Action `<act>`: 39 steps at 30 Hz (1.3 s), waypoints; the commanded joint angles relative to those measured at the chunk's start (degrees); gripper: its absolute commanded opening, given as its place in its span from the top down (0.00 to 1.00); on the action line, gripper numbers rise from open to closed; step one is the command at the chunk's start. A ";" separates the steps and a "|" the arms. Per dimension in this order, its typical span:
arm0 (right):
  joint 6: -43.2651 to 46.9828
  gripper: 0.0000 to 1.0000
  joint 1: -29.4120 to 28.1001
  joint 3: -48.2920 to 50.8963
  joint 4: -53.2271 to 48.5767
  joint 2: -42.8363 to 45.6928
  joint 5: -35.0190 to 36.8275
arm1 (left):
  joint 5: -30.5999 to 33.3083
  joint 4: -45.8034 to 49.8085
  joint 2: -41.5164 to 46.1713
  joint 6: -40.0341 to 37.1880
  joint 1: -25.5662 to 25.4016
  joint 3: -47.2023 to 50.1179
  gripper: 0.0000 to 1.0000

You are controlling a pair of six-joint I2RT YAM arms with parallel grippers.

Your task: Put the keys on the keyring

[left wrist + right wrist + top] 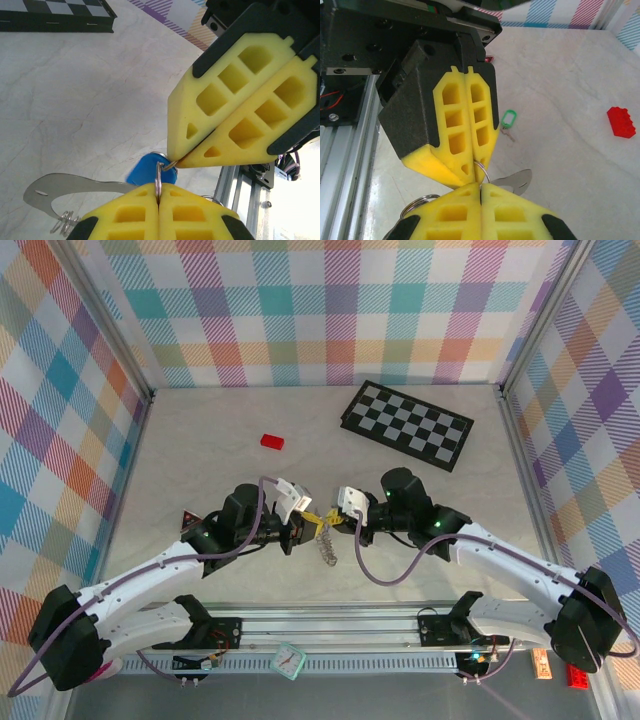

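Holding the ring (158, 177) steady should matter most: left gripper (306, 527) and right gripper (338, 523), each squeezed together, pinch it from nine and three o'clock, blue key (145, 172) beside it; right wrist puts green key (508, 120) at its one o'clock.

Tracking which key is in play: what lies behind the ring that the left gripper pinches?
The blue key's head, a metal blade beside it. The left gripper covers its lower edge and where it meets the ring.
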State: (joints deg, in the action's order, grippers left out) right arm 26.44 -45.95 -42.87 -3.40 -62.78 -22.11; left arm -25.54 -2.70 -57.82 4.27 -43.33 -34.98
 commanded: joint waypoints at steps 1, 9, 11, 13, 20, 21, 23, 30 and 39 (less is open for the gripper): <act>2.45 1.00 -0.44 0.44 1.63 1.57 1.27 | -1.28 -2.75 -0.18 1.78 0.49 -1.23 1.00; 4.36 1.00 -1.75 0.68 1.50 1.69 4.63 | -1.53 -2.75 -1.08 2.93 0.61 -1.67 1.00; 4.89 1.00 -1.90 0.85 1.53 1.94 5.47 | -1.49 -2.86 -1.20 3.02 0.64 -1.67 1.00; 5.32 1.00 -2.03 1.11 1.29 2.10 6.09 | -1.44 -2.76 -1.20 3.02 0.62 -1.67 1.00; 6.67 1.00 -3.16 1.03 -0.16 1.22 6.78 | -1.53 -3.79 -1.15 3.70 0.89 -1.40 1.00; 6.61 1.00 -3.30 0.95 -0.30 1.09 6.48 | -1.53 -3.82 -1.19 3.72 0.89 -1.40 1.00; 6.78 1.00 -3.53 0.97 -0.39 0.83 6.71 | -1.61 -4.07 -1.20 3.90 0.97 -1.32 1.00; 7.17 1.00 -3.79 1.03 -0.62 0.71 6.99 | -1.86 -4.76 -1.16 4.14 1.11 -1.23 1.00; 7.89 1.00 -3.97 2.40 2.15 1.72 11.47 | -2.15 -5.04 -1.24 4.34 1.14 -0.88 1.00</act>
State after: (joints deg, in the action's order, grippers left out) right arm 32.67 -49.58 -41.21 -2.92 -62.02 -12.19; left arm -26.09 -3.84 -59.20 7.94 -42.54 -34.98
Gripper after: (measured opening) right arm 0.048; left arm 0.045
